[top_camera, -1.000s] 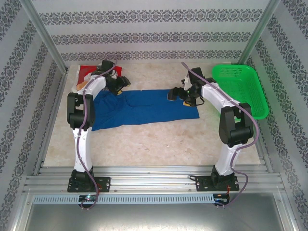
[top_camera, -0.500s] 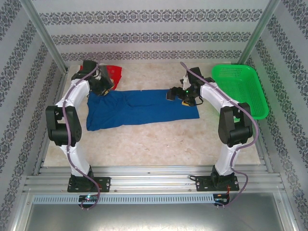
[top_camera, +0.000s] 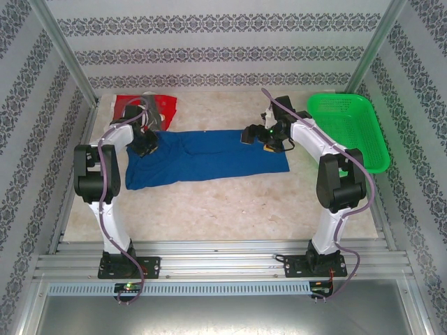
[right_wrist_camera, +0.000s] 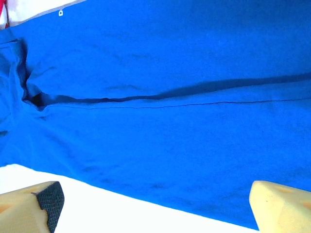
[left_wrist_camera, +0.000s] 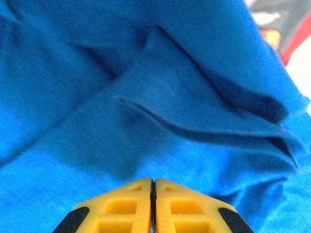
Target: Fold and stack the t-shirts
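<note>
Judged early on, with the blue t-shirt [top_camera: 209, 157] lying long across the far counter [top_camera: 230, 202], red t-shirt [top_camera: 140, 103] crumpled far left, nothing stacked, left hand [left_wrist_camera: 153, 182] closed at its left end, pinch unclear, right hand [top_camera: 253, 137] wide open, empty, over its right end.

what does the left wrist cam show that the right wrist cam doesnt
Left wrist: the left gripper shut, its tips at bunched, layered folds of the blue t-shirt, with a strip of the red t-shirt in the top right corner. Right wrist: the right gripper wide open above a flat stretch with one long crease, and bare table along the cloth's edge. Both: the same blue cloth beyond yellow gripper fingers.
</note>
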